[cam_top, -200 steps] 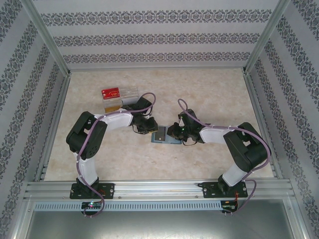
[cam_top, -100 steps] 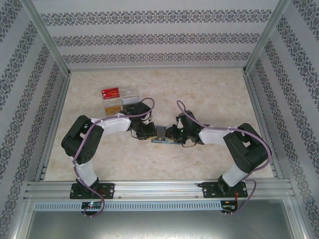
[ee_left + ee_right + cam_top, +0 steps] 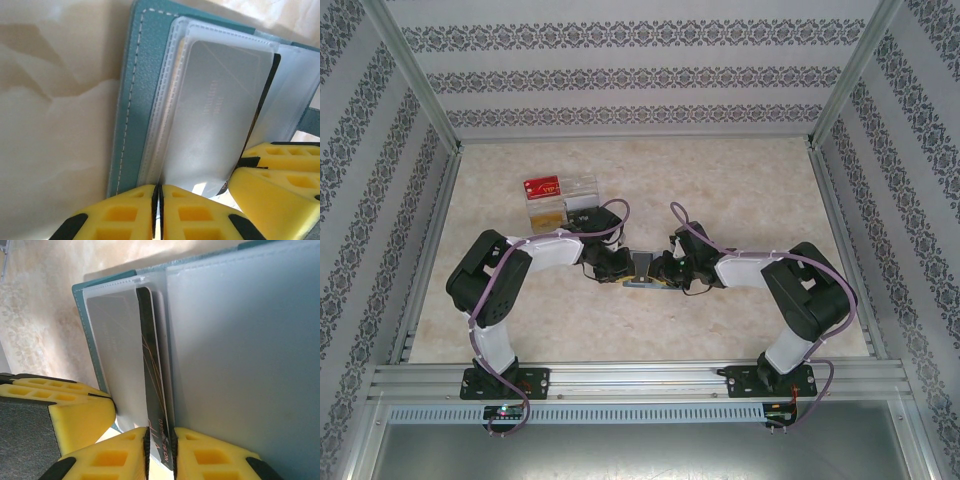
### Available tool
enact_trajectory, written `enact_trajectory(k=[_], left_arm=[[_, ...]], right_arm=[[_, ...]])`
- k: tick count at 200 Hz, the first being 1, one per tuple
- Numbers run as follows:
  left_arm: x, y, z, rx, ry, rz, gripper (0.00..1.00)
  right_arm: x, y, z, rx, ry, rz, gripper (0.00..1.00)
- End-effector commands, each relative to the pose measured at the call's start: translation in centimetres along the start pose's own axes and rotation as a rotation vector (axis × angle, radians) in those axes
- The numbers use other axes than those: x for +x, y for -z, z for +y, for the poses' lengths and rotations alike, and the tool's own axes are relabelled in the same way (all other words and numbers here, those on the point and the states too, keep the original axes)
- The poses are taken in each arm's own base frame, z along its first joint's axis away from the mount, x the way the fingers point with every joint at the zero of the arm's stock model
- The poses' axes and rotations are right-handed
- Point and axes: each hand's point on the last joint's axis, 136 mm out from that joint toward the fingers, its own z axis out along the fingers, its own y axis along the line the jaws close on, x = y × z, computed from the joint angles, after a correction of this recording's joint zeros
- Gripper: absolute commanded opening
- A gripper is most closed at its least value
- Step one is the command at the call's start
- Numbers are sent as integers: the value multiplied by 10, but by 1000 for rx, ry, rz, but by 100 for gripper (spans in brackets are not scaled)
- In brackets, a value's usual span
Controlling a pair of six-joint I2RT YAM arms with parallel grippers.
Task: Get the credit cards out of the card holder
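The blue-grey card holder (image 3: pixel 642 270) lies open mid-table between both grippers. In the left wrist view its teal cover (image 3: pixel 132 100) and clear sleeves show, and my left gripper (image 3: pixel 159 189) is shut on the lower edge of a raised clear sleeve (image 3: pixel 215 110). In the right wrist view a dark card (image 3: pixel 150 355) with orange lines and lettering lies partly out of a clear sleeve, with my right gripper (image 3: pixel 160 434) closing on its lower end. From above, the left gripper (image 3: pixel 623 268) and right gripper (image 3: pixel 663 270) almost touch.
A clear compartment tray (image 3: pixel 582 186) stands at the back left, holding a red card (image 3: pixel 543 185) and a tan-gold card (image 3: pixel 546 212). The enclosure's patterned walls and metal frame ring the marbled table (image 3: pixel 740 190).
The left gripper moved a little toward the front at the holder, and the right gripper closed in too. The holder, flat and open before, now has a leaf lifted between the two grippers.
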Motion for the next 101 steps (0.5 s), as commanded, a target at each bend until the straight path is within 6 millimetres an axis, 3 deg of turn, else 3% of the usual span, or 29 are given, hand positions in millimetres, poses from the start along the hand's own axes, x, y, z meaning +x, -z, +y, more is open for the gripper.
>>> enact_trajectory(k=[1,59,101], left_arm=[[9,-15,5,6,18,40,13],[5,-7,6,-29,-4,19,16],[-5,16,-3,-56,-63,-32,24]], right_arm=[[5,-7,1,1,7,36,21],[0,2,0,1,33,3,0],[1,19,-16,25,45,-17,0]])
